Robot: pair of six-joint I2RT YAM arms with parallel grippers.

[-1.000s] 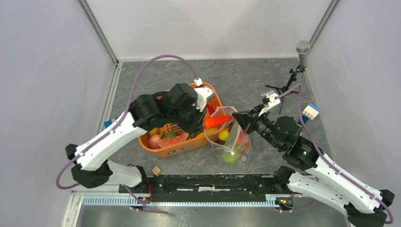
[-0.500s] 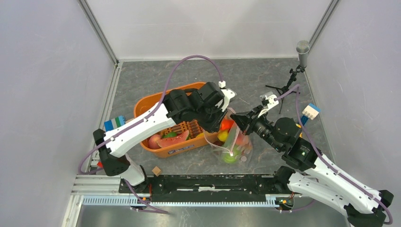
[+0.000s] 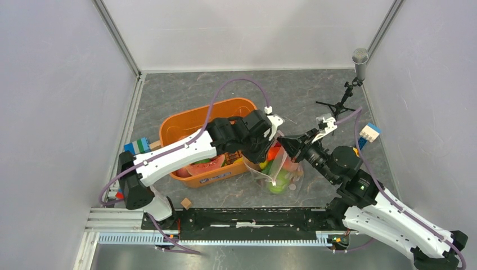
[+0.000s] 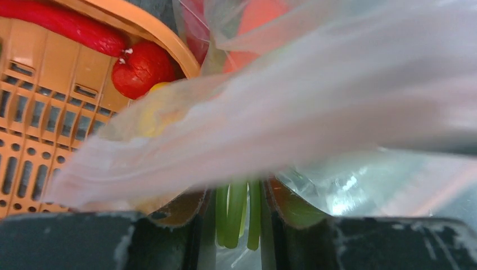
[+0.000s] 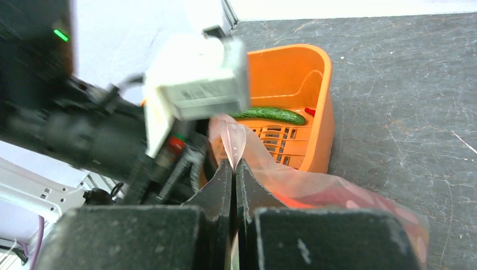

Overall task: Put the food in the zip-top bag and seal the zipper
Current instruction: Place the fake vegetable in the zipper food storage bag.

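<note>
Loading step: the zip-top bag [image 3: 281, 175] sits on the table [image 3: 315, 95] just beside the orange tub [image 3: 185, 121], with several pieces of food [image 3: 274, 187] already inside. The right gripper [image 5: 233, 166], fingers pressed together, pinches the bag's rim at the zipper [image 5: 232, 138]. The left gripper [image 3: 268, 149] is at the mouth, closed on the green stalks [image 4: 236, 208] of an orange-red piece [image 3: 274, 152]. Likely faults: the floppy film may slip from the single pinch and let the mouth collapse, or the piece may catch on the rim and drop outside. Only the left wrist view shows the stalks between the fingers and a red chilli [image 4: 62, 22] left in the tub; only the right wrist view shows the pinch itself; the top view shows the bag's contents most clearly
</note>
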